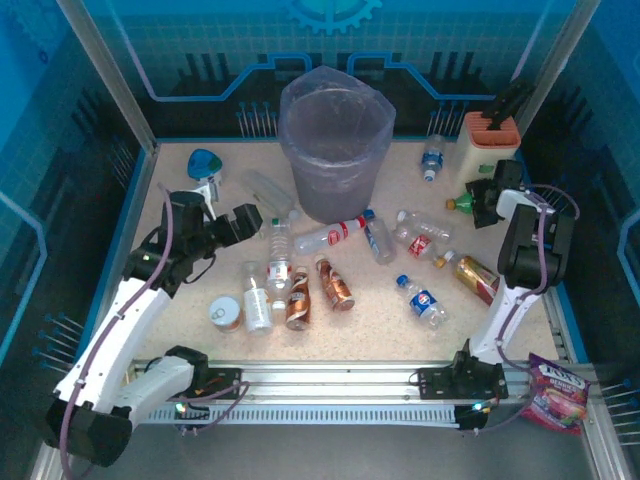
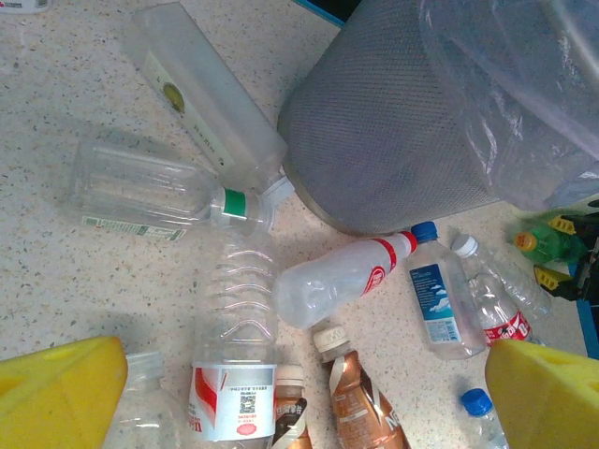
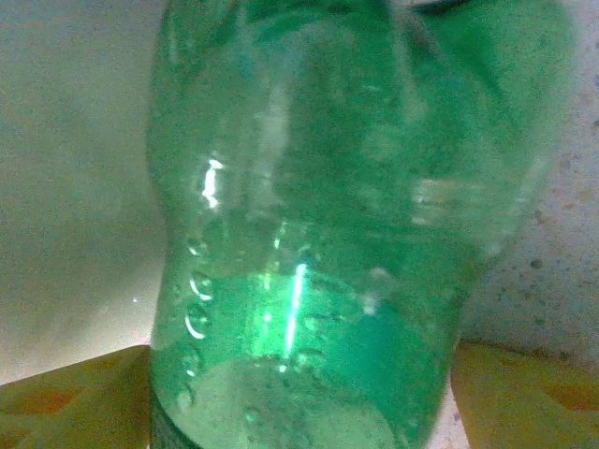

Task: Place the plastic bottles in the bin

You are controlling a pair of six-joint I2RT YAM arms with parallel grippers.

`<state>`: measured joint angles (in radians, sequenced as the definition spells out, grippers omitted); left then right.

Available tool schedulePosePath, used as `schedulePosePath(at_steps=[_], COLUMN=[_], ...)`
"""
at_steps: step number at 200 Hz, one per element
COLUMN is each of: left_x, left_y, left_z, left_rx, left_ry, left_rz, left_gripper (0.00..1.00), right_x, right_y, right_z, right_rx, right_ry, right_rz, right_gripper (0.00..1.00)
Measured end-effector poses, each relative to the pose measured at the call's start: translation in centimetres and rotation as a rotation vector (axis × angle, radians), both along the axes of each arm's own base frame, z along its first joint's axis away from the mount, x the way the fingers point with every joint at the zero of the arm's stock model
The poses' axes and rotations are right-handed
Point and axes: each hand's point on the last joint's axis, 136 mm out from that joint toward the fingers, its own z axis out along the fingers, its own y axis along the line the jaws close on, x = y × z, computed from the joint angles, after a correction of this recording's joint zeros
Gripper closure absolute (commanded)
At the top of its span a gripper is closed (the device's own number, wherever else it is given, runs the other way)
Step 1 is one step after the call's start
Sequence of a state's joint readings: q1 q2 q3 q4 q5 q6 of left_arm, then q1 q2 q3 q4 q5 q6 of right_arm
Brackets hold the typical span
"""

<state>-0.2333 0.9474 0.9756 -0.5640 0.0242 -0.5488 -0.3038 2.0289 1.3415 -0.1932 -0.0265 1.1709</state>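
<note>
Roughly a dozen plastic bottles (image 1: 336, 235) show in the top view, lying scattered on the table (image 1: 190, 290), mostly in front of the bin (image 1: 330, 195). Two are brown, and one green bottle (image 1: 462, 203) lies right of the bin; the rest are clear. One bin, upright, bag-lined. Left arm bent, left gripper (image 1: 248, 222) front-left of the bin. Right arm folded, right gripper (image 1: 482, 200) at the green bottle.

Left wrist: left gripper (image 2: 304, 383) spread wide, empty, above clear bottles; bin (image 2: 384, 140) ahead; green bottle (image 2: 547, 245) beyond.

Right wrist: one green bottle (image 3: 328, 234) between the right gripper (image 3: 299, 393) fingers (image 3: 75, 393); whether they clamp it cannot be told.
</note>
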Motion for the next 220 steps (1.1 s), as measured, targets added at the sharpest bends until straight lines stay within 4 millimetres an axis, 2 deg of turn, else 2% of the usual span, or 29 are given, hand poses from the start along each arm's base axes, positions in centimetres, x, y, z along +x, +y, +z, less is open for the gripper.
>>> schedulePosePath(at_steps=[28,66,93,115,141,161,179,200,210,220], left_x=[-0.1,-0.2,-0.6,-1.1,-1.5,-1.4,-1.3,-1.1,-1.0,-0.9], left_y=[0.0,0.0,-0.4,-1.5,-2.8,-3.3,-3.6,-4.0,-4.3,-4.5], left_z=[-0.1,0.7,1.7,2.7,3.8,4.1,4.1,4.0,3.6,3.1], left_rx=[0.001,-0.004,-0.033,-0.093,-0.146,-0.168,-0.190,-0.220,-0.235,-0.246], left_ry=[0.006,-0.008,-0.031,-0.049,-0.077,-0.090,-0.094,-0.102,-0.097,-0.080], left_rz=[0.000,0.001,-0.022,-0.064,-0.114,-0.132,-0.136,-0.146,-0.151,-0.153], left_gripper=[0.01,0.01,0.01,0.01,0.01,0.01,0.01,0.01,0.01,0.01], right_x=[0.0,-0.5,-2.2,-3.4,-4.4,-5.3,-5.4,-5.6,-5.2,-4.8], right_y=[0.0,0.2,0.8,1.6,3.5,6.3,8.9,11.0,13.3,16.5], right_z=[-0.1,0.3,2.6,6.6,12.9,17.6,21.6,24.6,26.8,29.4], right_rx=[-0.005,-0.022,-0.047,-0.086,-0.165,-0.236,-0.299,-0.369,-0.410,-0.448], right_ry=[0.002,-0.001,-0.028,-0.093,-0.201,-0.275,-0.346,-0.366,-0.393,-0.451], right_rz=[0.007,0.031,0.064,0.111,0.203,0.309,0.406,0.499,0.577,0.674], right_gripper=[0.34,0.38,0.38,0.38,0.40,0.40,0.42,0.43,0.44,0.45])
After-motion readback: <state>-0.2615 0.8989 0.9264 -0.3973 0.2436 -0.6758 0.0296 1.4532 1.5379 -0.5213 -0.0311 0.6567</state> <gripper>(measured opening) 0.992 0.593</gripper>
